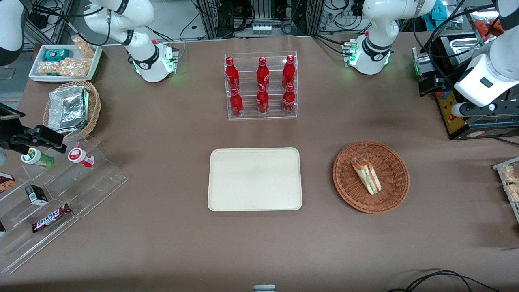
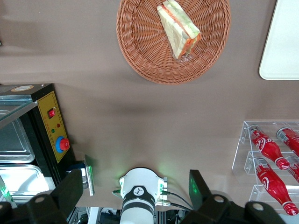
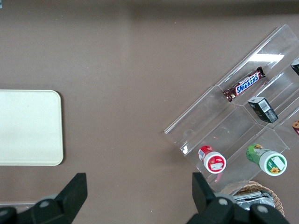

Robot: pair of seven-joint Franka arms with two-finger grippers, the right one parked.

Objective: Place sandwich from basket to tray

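Nearest us, the flat cream plastic tray (image 1: 255,179) sits bare; the wrapped triangular sandwich (image 1: 366,175) lies in the round reddish-brown wicker basket (image 1: 395,178); the hand (image 2: 135,189) hovers high, wide open, holding nothing.

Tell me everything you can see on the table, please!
sandwich: one, white bread with red and green filling, in the basket
basket: one, reddish-brown, beside the tray
tray: one, cream, nearer the front camera than the bottles
bottles: six, red, in a clear rack
Snickers bar: one, brown, on clear steps toward the end away from the parked arm
foil containers: silver, in a tan basket
gripper: one, black, open, raised above the table, away from the basket
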